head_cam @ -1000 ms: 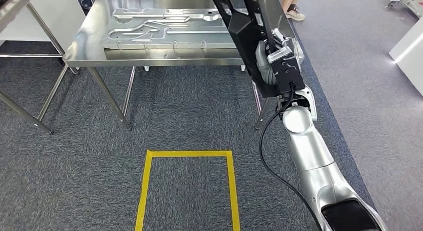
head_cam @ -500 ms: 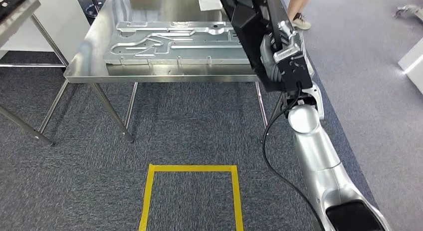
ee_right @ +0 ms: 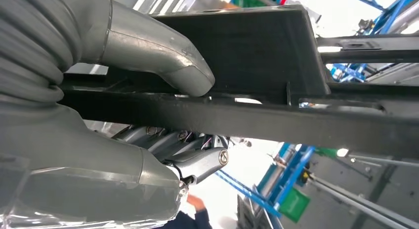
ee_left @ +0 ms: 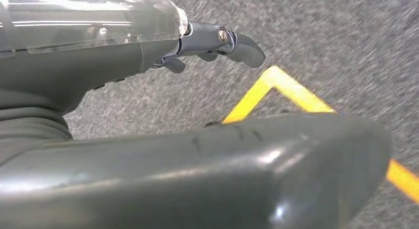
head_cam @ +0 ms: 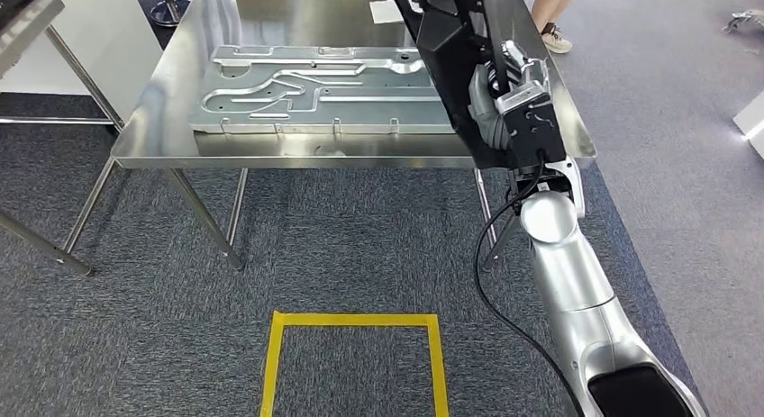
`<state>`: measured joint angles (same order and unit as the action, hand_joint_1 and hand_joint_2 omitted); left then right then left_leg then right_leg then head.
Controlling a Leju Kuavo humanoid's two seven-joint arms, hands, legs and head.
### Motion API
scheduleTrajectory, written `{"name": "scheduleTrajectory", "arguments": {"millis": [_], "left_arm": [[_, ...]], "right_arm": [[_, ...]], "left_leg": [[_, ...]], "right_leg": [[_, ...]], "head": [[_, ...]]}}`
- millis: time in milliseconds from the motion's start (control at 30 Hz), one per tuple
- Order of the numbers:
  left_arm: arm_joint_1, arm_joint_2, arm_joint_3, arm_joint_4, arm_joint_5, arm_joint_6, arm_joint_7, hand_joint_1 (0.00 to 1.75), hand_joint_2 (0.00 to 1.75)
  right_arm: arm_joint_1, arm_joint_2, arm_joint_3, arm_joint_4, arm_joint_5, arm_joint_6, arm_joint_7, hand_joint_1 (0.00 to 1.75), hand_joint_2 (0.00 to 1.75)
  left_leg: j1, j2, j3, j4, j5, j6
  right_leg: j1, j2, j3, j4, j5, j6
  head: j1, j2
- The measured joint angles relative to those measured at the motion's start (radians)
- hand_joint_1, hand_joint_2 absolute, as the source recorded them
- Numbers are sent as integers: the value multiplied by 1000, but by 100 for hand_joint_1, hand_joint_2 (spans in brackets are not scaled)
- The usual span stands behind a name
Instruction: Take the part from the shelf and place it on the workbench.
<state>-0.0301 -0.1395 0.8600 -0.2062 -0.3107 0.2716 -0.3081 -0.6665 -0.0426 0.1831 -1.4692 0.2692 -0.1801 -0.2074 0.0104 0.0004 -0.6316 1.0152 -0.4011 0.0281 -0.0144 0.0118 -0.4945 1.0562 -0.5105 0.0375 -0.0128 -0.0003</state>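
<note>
Workbench (head_cam: 162, 129) polished steel, glossy; part (head_cam: 441, 39) matt black; carpet (head_cam: 135, 327) rough grey.

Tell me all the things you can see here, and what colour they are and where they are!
Workbench: one, shiny steel, ahead on the carpet.
Metal plate: one, silver with grooves, lying flat on the workbench.
Paper: one, white, at the far end of the workbench.
Part: one, black frame, held tilted above the workbench's right side.
Tape outline: one, yellow, on the grey carpet in front of the workbench.
Side table: one, steel, at the far left.
Person's shoe: one, pale, on the floor beyond the workbench.
Right hand: one, grey and black, grips the part.
Left hand: one, grey, hangs above the carpet, holding nothing.
</note>
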Motion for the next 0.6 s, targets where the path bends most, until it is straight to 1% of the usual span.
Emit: {"name": "scheduleTrajectory", "arguments": {"millis": [33,67,100,133,167,200,233,267,300,333,367,400,433,467,500,533,567,600], "left_arm": [[0,0,0,0,-1,0,0,0,0],[0,0,1,0,-2,-1,-1,0,0],[-1,1,1,0,-3,-2,-1,0,0],[-1,1,1,0,-4,-3,-1,0,0],[-1,1,1,0,-4,-4,-1,0,0],[1,1,1,0,-5,-5,-1,0,0],[2,1,1,0,-6,-6,-1,0,0],[3,1,1,0,-8,-9,-2,0,0],[4,0,1,0,-10,-13,-2,0,0],[5,-1,1,1,-13,-18,-4,0,0],[3,-2,1,2,-17,-23,-5,0,0],[2,-2,0,2,-20,-27,-5,0,0],[-1,0,0,2,-23,-30,-6,0,0],[-3,1,0,2,-25,-34,-6,0,0],[-5,3,0,1,-27,-36,-6,0,0],[-6,4,0,1,-29,-39,-5,0,0],[-8,5,-1,1,-32,-41,-5,0,0],[-8,5,-1,1,-35,-42,-4,0,0]], "right_arm": [[1,-1,0,-4,-1,0,0,175,175],[3,-3,0,-6,-1,-1,0,175,175],[6,-5,-1,-7,-1,-1,0,175,175],[11,-8,-2,-7,-1,-1,1,175,175],[15,-11,-2,-7,-2,-1,2,175,175],[19,-13,-2,-7,-2,-1,2,175,175],[21,-16,-3,-7,-2,-1,2,175,175],[21,-19,-3,-7,-3,-1,2,175,175],[22,-23,-4,-7,-3,-1,2,175,175],[23,-27,-5,-7,-4,-1,2,175,175],[23,-32,-7,-7,-5,-1,3,175,175],[24,-35,-8,-8,-6,-1,4,175,175],[22,-38,-10,-11,-7,-1,5,175,175],[20,-40,-11,-13,-8,-1,5,175,175],[17,-41,-11,-16,-9,-2,6,175,175],[15,-42,-12,-17,-10,-2,6,175,175],[14,-43,-12,-16,-10,-3,7,175,175],[14,-44,-12,-13,-10,-3,8,175,175]], "left_leg": [[1,-1,14,-5,-7,6],[1,-2,28,-9,-16,10],[0,-4,41,-11,-27,12],[-1,-6,56,-12,-39,13],[-2,-9,72,-13,-52,14],[-4,-10,91,-13,-67,14],[-7,-11,112,-13,-82,14],[-10,-11,132,-14,-98,14],[-12,-11,150,-14,-114,13],[-14,-12,165,-15,-129,10],[-15,-14,177,-20,-143,6],[-15,-15,189,-21,-148,1],[-16,-16,197,-16,-146,-7],[-16,-15,194,5,-136,-13],[-17,-14,178,50,-115,-18],[-16,-12,145,110,-100,-23],[-14,-11,101,177,-98,-27],[-12,-10,55,235,-118,-31]], "right_leg": [[-1,-3,-36,58,7,3],[-1,-5,-83,123,2,5],[-1,-6,-132,181,-20,6],[-1,-6,-176,220,-56,6],[0,-6,-207,233,-91,6],[1,-6,-227,220,-112,3],[4,-6,-235,184,-108,-2],[7,-7,-234,127,-68,-11],[13,-7,-230,63,7,-23],[20,-5,-224,11,82,-33],[25,-5,-216,-25,140,-41],[29,-3,-209,-43,169,-47],[29,-1,-196,-47,166,-50],[27,0,-181,-53,156,-54],[23,1,-165,-59,148,-59],[20,1,-149,-62,138,-64],[18,1,-134,-65,126,-67],[17,1,-118,-66,111,-70]], "head": [[0,0],[0,0],[0,0],[0,0],[0,0],[0,0],[0,0],[0,0],[0,0],[1,0],[1,0],[2,0],[3,0],[3,0],[2,0],[2,0],[2,0],[1,0]]}}
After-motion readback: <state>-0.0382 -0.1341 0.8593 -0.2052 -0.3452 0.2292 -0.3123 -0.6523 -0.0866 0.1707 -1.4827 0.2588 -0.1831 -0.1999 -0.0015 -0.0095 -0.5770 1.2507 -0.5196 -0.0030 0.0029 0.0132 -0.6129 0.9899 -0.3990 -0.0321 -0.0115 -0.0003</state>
